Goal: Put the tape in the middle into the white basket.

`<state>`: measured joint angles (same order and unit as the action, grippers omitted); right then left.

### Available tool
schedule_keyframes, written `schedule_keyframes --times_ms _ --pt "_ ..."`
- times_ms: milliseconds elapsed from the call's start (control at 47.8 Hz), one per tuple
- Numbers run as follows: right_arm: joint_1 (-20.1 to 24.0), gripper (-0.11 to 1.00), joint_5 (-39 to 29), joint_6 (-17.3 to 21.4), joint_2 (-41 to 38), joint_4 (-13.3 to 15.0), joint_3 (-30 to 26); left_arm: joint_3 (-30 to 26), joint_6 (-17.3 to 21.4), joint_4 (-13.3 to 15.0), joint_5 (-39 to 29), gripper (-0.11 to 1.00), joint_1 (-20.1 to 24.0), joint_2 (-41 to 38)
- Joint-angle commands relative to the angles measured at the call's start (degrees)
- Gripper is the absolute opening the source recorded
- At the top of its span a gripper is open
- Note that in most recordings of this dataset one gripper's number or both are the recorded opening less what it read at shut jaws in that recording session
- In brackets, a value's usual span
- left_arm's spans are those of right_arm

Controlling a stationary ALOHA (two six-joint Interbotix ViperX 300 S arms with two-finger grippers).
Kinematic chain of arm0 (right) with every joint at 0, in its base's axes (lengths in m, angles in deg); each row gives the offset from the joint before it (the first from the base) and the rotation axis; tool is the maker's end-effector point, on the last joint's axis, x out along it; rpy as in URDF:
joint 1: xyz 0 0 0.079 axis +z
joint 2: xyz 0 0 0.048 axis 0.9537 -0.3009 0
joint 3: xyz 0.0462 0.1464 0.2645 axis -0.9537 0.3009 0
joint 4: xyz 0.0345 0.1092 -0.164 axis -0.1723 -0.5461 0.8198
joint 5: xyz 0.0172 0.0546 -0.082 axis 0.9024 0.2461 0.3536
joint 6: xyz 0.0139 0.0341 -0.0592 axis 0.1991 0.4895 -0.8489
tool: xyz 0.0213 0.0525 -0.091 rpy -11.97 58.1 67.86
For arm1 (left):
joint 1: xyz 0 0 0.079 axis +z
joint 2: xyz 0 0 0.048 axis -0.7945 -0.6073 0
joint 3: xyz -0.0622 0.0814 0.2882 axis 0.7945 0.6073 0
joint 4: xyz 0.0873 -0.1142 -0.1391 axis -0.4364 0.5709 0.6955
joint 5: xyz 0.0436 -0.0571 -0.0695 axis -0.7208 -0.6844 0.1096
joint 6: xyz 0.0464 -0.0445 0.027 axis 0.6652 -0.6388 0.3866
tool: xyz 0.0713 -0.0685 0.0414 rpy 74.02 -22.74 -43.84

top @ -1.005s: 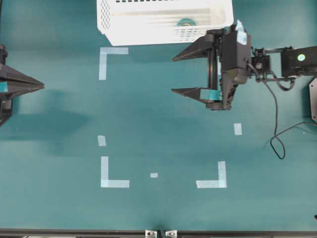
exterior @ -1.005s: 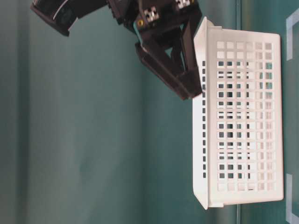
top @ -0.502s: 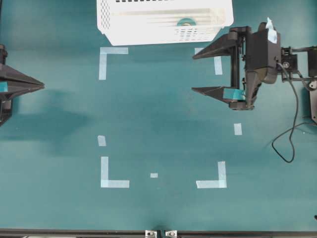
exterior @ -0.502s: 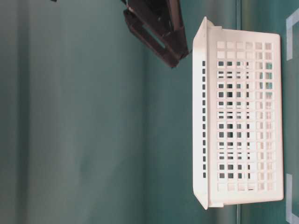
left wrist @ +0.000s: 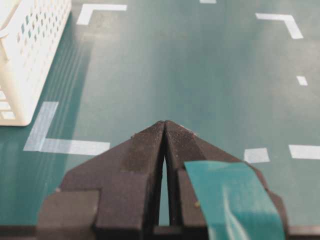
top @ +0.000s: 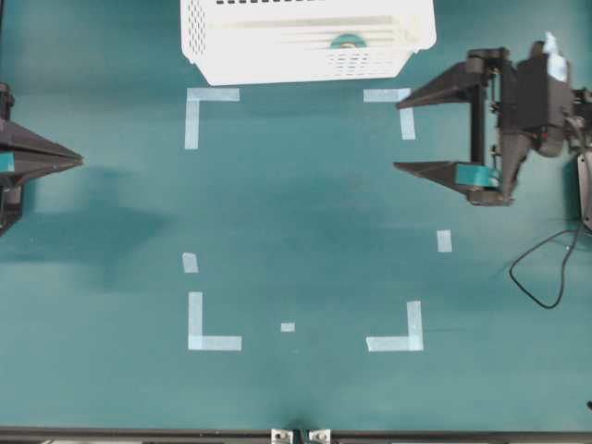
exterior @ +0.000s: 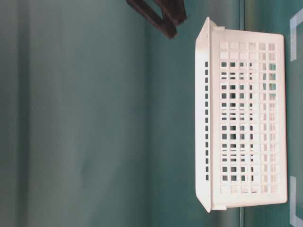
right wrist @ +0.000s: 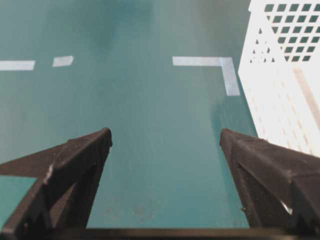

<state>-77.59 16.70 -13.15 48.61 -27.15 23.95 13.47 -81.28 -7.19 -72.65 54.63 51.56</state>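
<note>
A teal-green tabletop (top: pixel 296 213) seen from above, marked with flat pale-blue tape strips (top: pixel 211 95) that form the corners of a square. No brand, label or readable writing shows anywhere.

At the top edge sits the large white rectangular plastic basket with perforated lattice sides (top: pixel 277 55); its far part is cut off by the frame. Inside it, near the front wall and right of its middle, lies the small round roll of light teal tape with a pale core ring (top: pixel 348 42), only partly visible above the wall. In the table-level view the basket (exterior: pixel 246 127) appears turned on its side, and the roll cannot be made out through the lattice.

The right gripper (top: pixel 405 133), black with long pointed fingers, hangs at the right of the table, well apart from the basket, its jaws spread wide and holding nothing; its own camera shows bare table between the two fingers (right wrist: pixel 75 165). A teal patch is stuck on one finger. The arm behind it is cut off at the frame edge.

The left gripper (top: pixel 79 160) pokes in at the left edge, mostly out of frame. Its wrist view shows the jaws (left wrist: pixel 165 127) pressed together at the tips, gripping nothing, with a teal patch on one finger.
</note>
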Motion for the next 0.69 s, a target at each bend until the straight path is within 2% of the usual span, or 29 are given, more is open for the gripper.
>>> schedule_keyframes --times_ms 0,314,670 --pt "0.09 0.99 0.26 0.0 2.64 0.09 0.88 -0.7 0.0 0.0 0.62 -0.11 0.26 -0.44" --pt "0.09 0.99 -0.44 0.26 12.39 0.09 8.17 -0.7 0.0 0.0 0.62 -0.11 0.26 -0.44" --pt "0.09 0.99 -6.94 0.18 25.49 0.09 14.94 -0.7 0.0 0.0 0.62 -0.11 0.26 -0.44"
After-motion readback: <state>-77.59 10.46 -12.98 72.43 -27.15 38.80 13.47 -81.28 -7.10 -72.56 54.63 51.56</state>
